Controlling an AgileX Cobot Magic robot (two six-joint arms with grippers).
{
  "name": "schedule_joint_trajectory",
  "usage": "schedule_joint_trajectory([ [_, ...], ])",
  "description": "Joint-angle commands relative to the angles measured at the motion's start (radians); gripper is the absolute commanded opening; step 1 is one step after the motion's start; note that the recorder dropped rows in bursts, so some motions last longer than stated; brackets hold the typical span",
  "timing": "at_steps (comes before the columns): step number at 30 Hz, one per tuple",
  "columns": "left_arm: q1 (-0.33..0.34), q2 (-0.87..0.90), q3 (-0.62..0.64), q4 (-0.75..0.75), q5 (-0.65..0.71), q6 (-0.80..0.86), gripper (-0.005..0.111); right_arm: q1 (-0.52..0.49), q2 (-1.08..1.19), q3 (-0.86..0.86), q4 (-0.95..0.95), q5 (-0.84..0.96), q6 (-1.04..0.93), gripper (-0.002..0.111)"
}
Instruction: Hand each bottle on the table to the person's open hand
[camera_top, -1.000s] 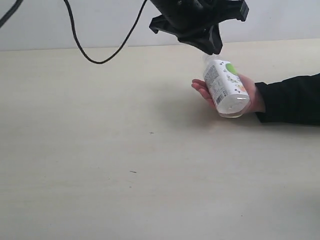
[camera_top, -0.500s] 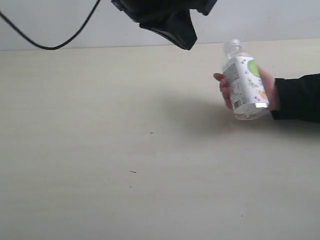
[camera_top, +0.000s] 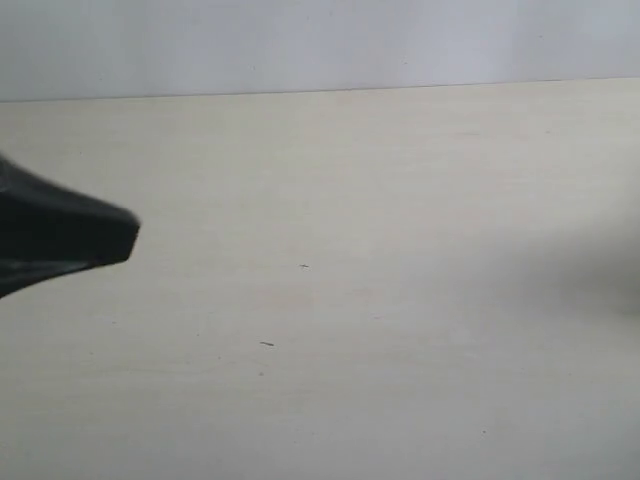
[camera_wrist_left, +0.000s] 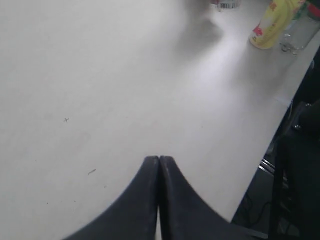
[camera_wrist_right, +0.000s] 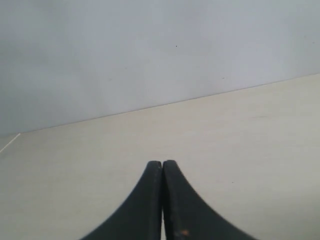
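In the exterior view the pale table (camera_top: 380, 200) shows no bottle and no hand; both are out of that view. A dark blurred piece of my left arm (camera_top: 60, 240) juts in from the left edge. The left wrist view shows my left gripper (camera_wrist_left: 159, 158) shut and holding nothing, above bare tabletop. Far from it, near the table's edge, stand a yellow bottle (camera_wrist_left: 272, 22) and a clear bottle (camera_wrist_left: 302, 32). A scrap of another bottle (camera_wrist_left: 225, 4) is cut off by the frame. My right gripper (camera_wrist_right: 162, 162) is shut and holds nothing, facing table and wall.
The table edge (camera_wrist_left: 280, 115) runs close to the bottles, with dark frame parts (camera_wrist_left: 297, 165) below it. A pale wall (camera_top: 320, 45) stands behind the table. A soft shadow (camera_top: 600, 280) lies at the right of the exterior view.
The hand holding the white-green bottle has drawn away to the right and left the view. The dark gripper has swung from top centre to the left edge.
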Motion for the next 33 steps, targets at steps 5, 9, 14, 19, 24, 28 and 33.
schedule_joint_trajectory([
  [5,0.001,-0.328,0.133,-0.004,0.049,0.005,0.002,0.000,-0.008,0.003,-0.002,-0.003,-0.001,0.000],
  [9,0.001,-0.399,0.133,-0.002,0.061,0.005,0.002,0.000,-0.008,0.003,-0.002,-0.003,-0.001,0.000],
  [14,0.040,-0.439,0.133,-0.001,0.084,0.041,0.002,0.000,-0.008,0.003,-0.002,-0.003,-0.001,0.000],
  [19,0.269,-0.495,0.133,0.002,0.048,0.128,0.002,0.000,-0.008,0.003,-0.002,-0.003,-0.001,0.000],
  [24,0.483,-0.617,0.133,-0.039,0.017,0.124,0.002,0.000,-0.008,0.003,-0.002,0.016,-0.001,0.000],
  [28,0.593,-0.710,0.133,-0.057,0.021,0.124,0.002,0.000,-0.008,0.003,-0.002,0.024,-0.001,0.000],
  [33,0.642,-0.757,0.133,-0.068,0.021,0.124,0.002,0.000,-0.008,0.003,-0.002,0.024,-0.001,0.000],
])
